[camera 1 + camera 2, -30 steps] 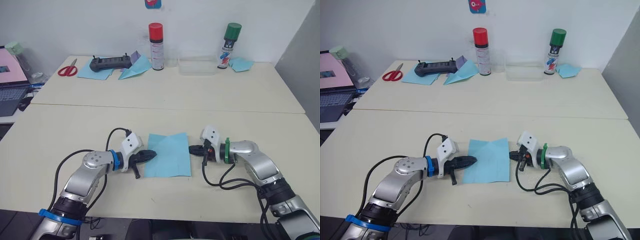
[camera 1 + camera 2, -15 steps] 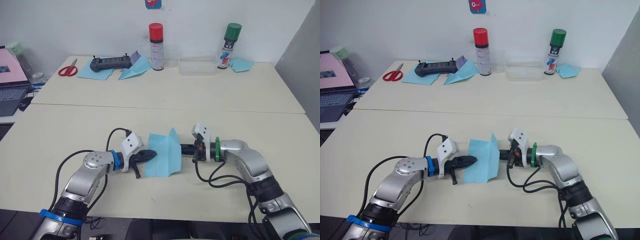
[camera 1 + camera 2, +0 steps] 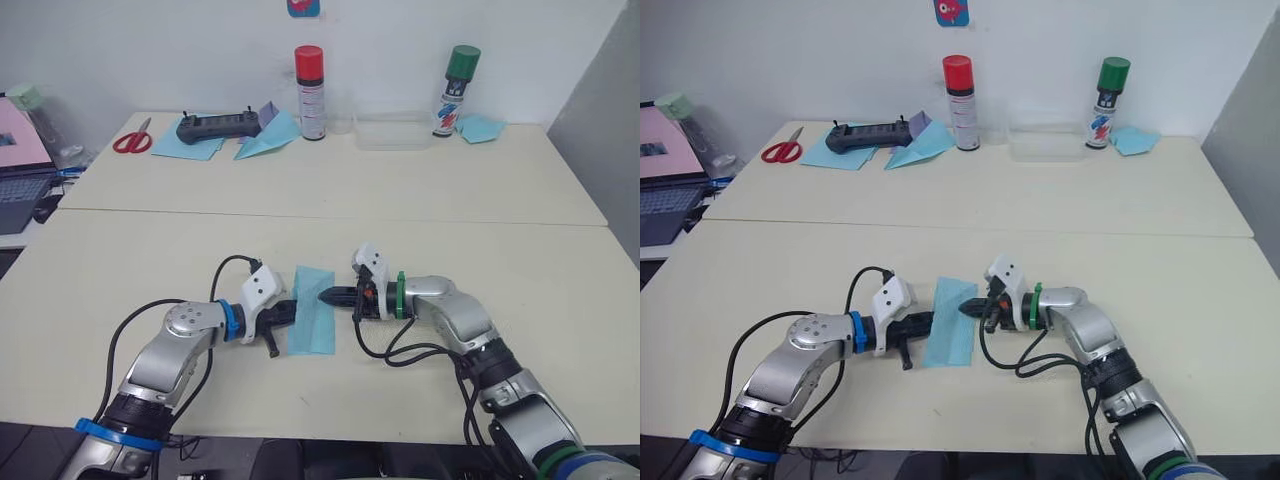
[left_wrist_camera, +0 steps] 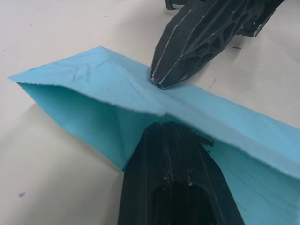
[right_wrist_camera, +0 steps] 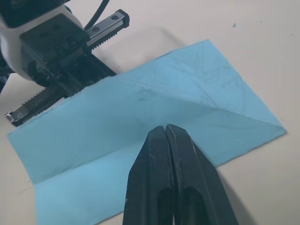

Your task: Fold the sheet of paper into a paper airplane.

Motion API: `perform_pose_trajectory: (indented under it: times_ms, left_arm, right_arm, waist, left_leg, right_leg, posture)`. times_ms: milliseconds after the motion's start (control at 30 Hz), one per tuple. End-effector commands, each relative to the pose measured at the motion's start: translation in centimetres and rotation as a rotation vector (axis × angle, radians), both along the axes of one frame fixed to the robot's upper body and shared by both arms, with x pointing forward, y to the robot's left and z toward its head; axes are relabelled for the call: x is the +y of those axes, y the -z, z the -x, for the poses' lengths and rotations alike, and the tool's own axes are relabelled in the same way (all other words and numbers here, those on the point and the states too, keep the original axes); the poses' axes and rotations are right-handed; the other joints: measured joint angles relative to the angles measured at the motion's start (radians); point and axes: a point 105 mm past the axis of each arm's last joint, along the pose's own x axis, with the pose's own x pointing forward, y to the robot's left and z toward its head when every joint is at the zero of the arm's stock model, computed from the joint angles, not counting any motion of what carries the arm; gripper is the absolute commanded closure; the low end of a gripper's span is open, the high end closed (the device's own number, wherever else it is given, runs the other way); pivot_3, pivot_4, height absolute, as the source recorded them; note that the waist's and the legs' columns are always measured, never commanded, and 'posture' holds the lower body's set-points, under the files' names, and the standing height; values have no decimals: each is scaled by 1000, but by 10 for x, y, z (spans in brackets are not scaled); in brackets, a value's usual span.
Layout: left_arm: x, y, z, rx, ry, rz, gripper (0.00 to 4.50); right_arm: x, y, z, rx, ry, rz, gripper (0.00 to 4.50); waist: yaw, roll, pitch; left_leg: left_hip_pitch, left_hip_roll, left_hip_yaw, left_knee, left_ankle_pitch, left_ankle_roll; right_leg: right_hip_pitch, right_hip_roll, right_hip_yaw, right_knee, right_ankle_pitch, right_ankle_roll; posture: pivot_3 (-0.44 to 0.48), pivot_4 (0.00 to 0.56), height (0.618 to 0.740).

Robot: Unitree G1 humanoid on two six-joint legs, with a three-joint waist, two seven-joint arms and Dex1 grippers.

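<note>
The sheet of paper point(image 3: 312, 325) is light blue and lies folded in half lengthwise on the near table, a narrow strip with the top layer resting loosely. My left gripper point(image 3: 292, 311) is shut at the strip's left edge; in the left wrist view its fingertips point(image 4: 164, 133) rest on the lower layer, tucked under the free edge of the top flap point(image 4: 93, 79). My right gripper point(image 3: 325, 296) is shut and reaches in from the right, its tip pressing down on the top layer point(image 5: 187, 93) near the middle.
On the far table stand a red spray can point(image 3: 309, 92), a green spray can point(image 3: 458, 90) and a clear box point(image 3: 392, 132). At the far left lie scissors point(image 3: 130, 142), a black controller point(image 3: 218, 126) and a blue paper dart point(image 3: 265, 140). A laptop point(image 3: 20, 185) is at the left edge.
My right gripper has swept left, carrying the sheet's right edge up and over onto the left half; the flat sheet is now folded. My left gripper has held its place.
</note>
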Motion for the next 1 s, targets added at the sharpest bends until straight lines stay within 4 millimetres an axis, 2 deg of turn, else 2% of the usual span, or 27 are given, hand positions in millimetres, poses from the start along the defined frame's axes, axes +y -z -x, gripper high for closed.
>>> perform_pose_trajectory:
  times_ms: [33, 167, 367, 533, 600, 700, 800, 867, 1000]
  left_arm:
    - [14, 19, 5, 62, -37, -76, 4500]
    - [23, 18, 7, 69, -52, -101, 4500]
    - [37, 10, 6, 66, -72, -123, 4500]
    - [53, -15, 7, 61, -90, -116, 4500]
    - [56, -33, 3, 33, -106, -75, 4500]
    - [53, -58, -2, -8, -121, -1, 4500]
    - [38, -71, 0, -26, -74, 49, 4500]
    - [28, -73, 3, -24, -42, 66, 4500]
    - [12, -51, 8, 10, -10, 35, 4500]
  right_arm:
    - [9, -3, -2, -55, -21, 20, 4479]
    - [5, 14, -3, -99, -30, 134, 4479]
    - [1, 20, -6, -106, -23, 163, 4479]
    - [1, 20, -4, -106, -26, 149, 4479]
    - [0, 21, -5, -107, -25, 151, 4479]
    - [0, 21, -6, -109, -20, 150, 4479]
    - [1, 20, -7, -111, -20, 146, 4479]
    - [1, 21, -7, -115, -21, 147, 4479]
    - [1, 22, -6, -124, -15, 149, 4479]
  waist:
    - [-1, 0, 0]
    - [-4, 0, 0]
    - [-16, 0, 0]
    - [-26, 0, 0]
    - [-25, 0, 0]
    - [-24, -1, 0]
    - [-24, -1, 0]
    - [-25, -1, 0]
    - [-25, -1, 0]
  left_leg:
    - [0, 0, 0, 0, 0, 0]
    - [0, 1, 0, -2, 0, 0]
    - [2, 2, 1, -4, 0, 0]
    - [3, 2, 1, -5, 0, 0]
    - [3, 2, 1, -6, 0, 0]
    - [3, 2, 1, -7, 0, 0]
    - [3, 2, 1, -7, 0, 0]
    - [3, 2, 1, -7, 0, 0]
    - [4, 2, 1, -9, 0, 0]
  right_leg:
    - [0, 0, 0, 0, 0, 0]
    - [-1, 0, 0, 0, -1, -1]
    - [0, 1, 0, 0, -1, -2]
    - [-1, 1, 0, 0, -1, -2]
    - [-1, 1, 0, 0, -2, -3]
    - [-1, 1, -1, 0, -2, -3]
    - [-1, 1, 0, -1, -2, -3]
    - [-1, 1, 0, -1, -2, -3]
    - [-1, 1, 0, -1, -2, -3]
  posture:
    - [0, 150, 740]
    - [0, 150, 740]
    - [0, 150, 740]
    - [0, 150, 740]
    - [0, 150, 740]
    - [0, 150, 740]
    - [0, 150, 740]
    - [0, 150, 740]
    - [0, 150, 740]
